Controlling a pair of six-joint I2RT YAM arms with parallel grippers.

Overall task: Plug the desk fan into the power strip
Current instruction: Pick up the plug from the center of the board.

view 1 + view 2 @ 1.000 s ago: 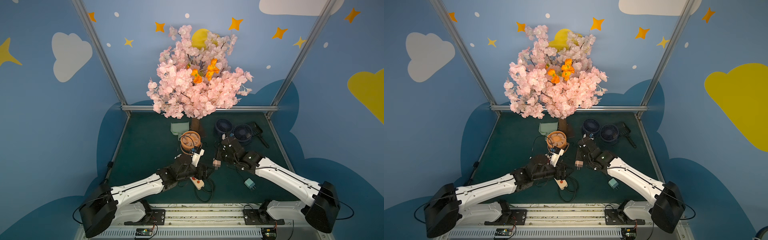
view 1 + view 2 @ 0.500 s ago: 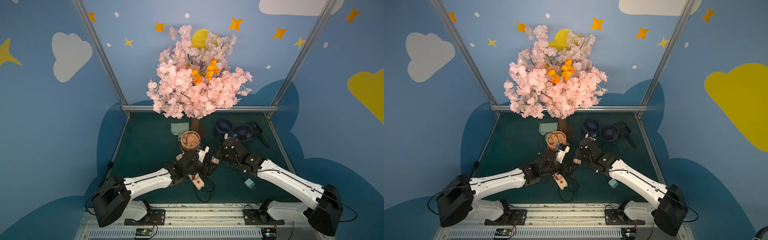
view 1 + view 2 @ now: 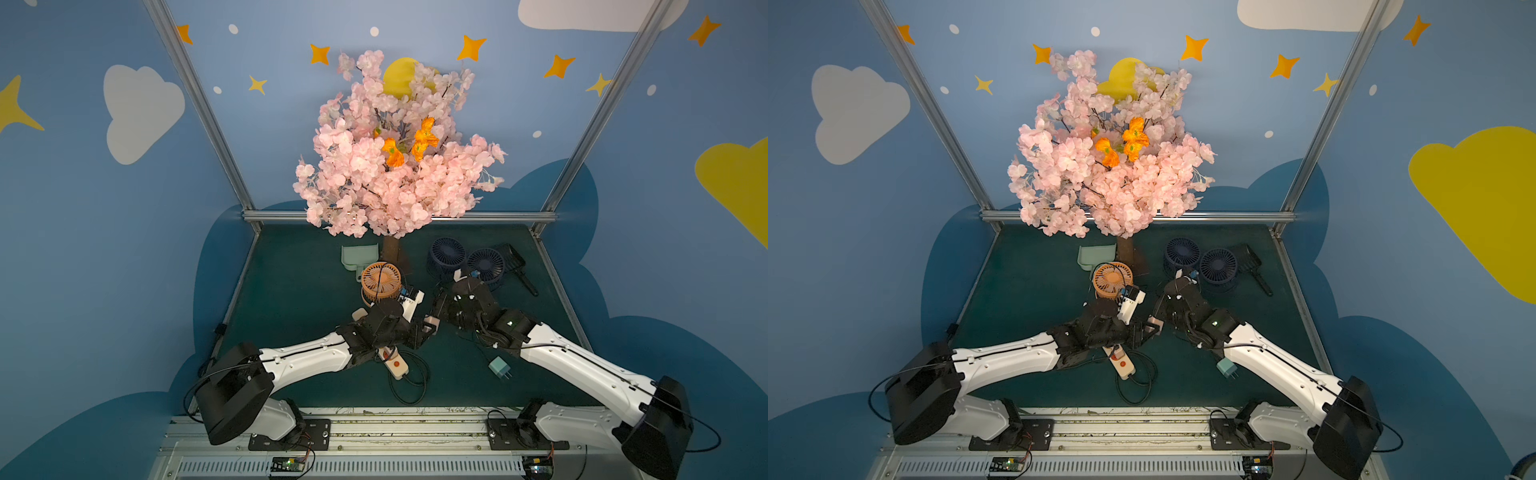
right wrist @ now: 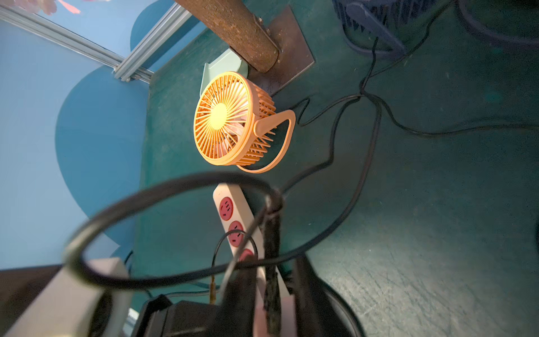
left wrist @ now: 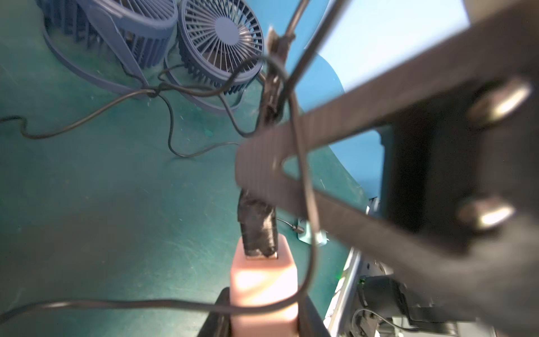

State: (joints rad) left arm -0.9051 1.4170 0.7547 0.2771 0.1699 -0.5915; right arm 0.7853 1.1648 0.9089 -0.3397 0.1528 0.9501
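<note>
Left tool (image 5: 264, 318) is clamped on the pink plug adapter (image 5: 264, 280) at frame centre. Right tool (image 3: 436, 309) sits beside it; I cannot tell its state. Power strip (image 4: 233, 221) lies below the orange fan (image 4: 227, 122).

2 navy fans (image 3: 465, 259), blossom tree (image 3: 395, 166), green scoop (image 3: 357, 255).

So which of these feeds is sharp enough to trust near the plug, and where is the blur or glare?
Left wrist view: pink plug overexposed, right gripper in front smeared; blue fans crisp. Right wrist view: looping cable blurred, orange fan and power strip sharp. Both top views: evenly lit, plug tiny.
</note>
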